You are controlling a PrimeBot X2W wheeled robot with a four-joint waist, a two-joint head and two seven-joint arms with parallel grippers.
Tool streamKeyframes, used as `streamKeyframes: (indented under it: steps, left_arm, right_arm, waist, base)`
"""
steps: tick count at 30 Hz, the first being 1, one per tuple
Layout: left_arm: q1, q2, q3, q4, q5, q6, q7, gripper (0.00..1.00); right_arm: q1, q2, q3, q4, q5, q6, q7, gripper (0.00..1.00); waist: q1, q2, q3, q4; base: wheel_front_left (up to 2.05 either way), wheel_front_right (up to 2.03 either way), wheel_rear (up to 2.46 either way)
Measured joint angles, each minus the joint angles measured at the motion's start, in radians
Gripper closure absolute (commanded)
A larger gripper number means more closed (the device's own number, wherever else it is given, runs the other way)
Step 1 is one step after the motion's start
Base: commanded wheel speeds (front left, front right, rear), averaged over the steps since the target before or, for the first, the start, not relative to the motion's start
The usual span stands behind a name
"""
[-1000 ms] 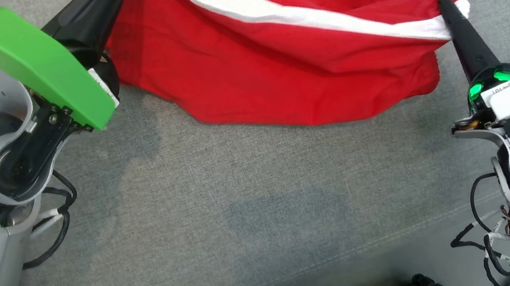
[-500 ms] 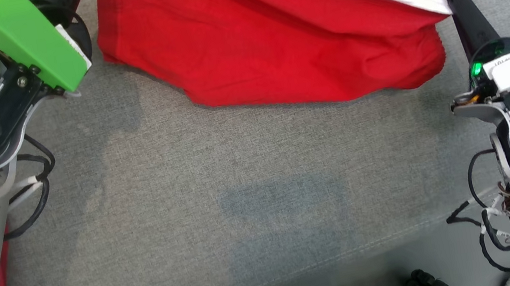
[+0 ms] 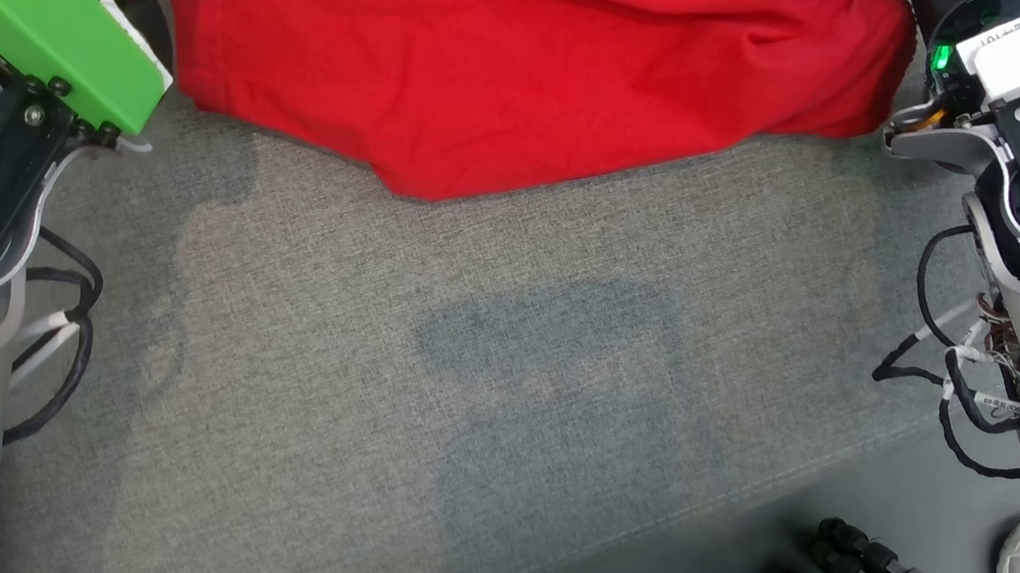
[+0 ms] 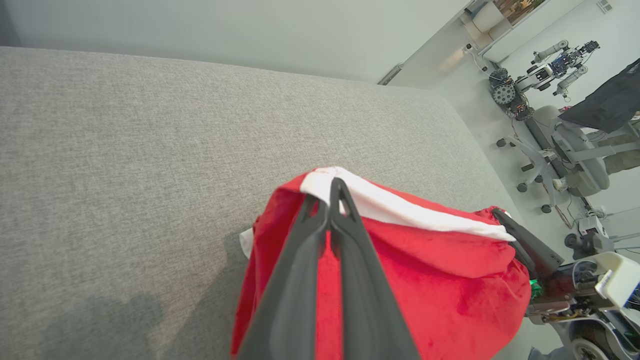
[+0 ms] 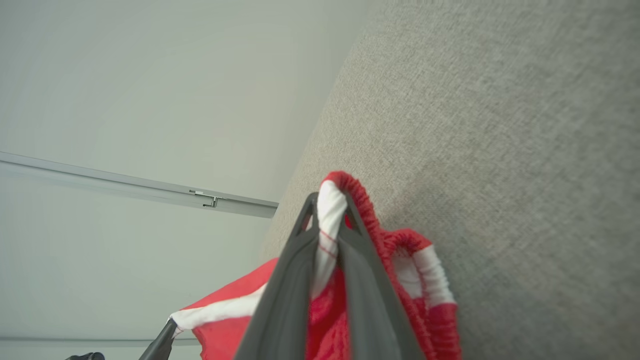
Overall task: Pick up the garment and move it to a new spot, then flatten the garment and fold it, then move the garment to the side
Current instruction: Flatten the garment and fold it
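The left claw [image 4: 327,195] is clamped tight on the white band of the garment [image 3: 555,47], its fingers pressed together with the cloth bunched just past their tips. From there the red cloth spreads across to the right claw and sags below the line between the two, its lower edge lying toward the robot on the cushion [image 3: 523,375]. Whether that edge rests on the cushion or hangs just clear of it cannot be told. Over the last second both claws have carried the cloth away from the robot. The edge now sits farther up the head view, with more bare cushion on the near side, though the camera may have shifted a little too. The right claw [image 5: 330,210] is nearly closed, pinching the gathered waistband at the garment's other end. The move to a new spot looks under way, and flattening is yet to come.
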Motion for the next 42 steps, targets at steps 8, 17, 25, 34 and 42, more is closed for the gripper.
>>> streamKeyframes:
  steps: [8, 17, 25, 34, 42]
  left_arm:
    - [-0.019, -0.002, -0.001, 0.044, 0.029, 0.0, -0.012, 1.0]
    - [-0.007, 0.0, -0.006, 0.116, 0.042, 0.0, -0.034, 0.0]
    - [0.053, -0.002, -0.006, 0.169, 0.042, -0.001, -0.064, 0.0]
    - [0.187, 0.004, 0.04, 0.187, 0.043, -0.016, -0.181, 0.0]
    - [0.364, 0.017, 0.069, 0.144, 0.1, -0.019, -0.333, 0.0]
  right_arm:
    - [-0.011, 0.0, 0.019, 0.037, -0.006, 0.0, -0.012, 0.52]
    - [-0.005, -0.002, 0.028, 0.076, -0.052, 0.0, -0.027, 0.0]
    - [0.027, -0.014, 0.026, 0.072, -0.066, 0.0, -0.04, 0.0]
    - [0.163, -0.083, 0.031, 0.027, -0.195, 0.029, -0.119, 0.0]
    - [0.305, -0.118, 0.04, 0.029, -0.308, 0.037, -0.197, 0.0]
  waist:
    - [0.0, 0.0, 0.001, -0.012]
    - [0.0, 0.0, -0.038, -0.034]
    - [0.0, 0.0, -0.096, -0.049]
    - [0.0, 0.0, -0.2, -0.05]
    - [-0.0001, 0.0, -0.299, -0.03]
  base:
    - [0.0, 0.0, 0.0]
    - [0.0, 0.0, 0.0]
    - [0.0, 0.0, 0.0]
    - [0.0, 0.0, 0.0]
    - [0.0, 0.0, 0.0]
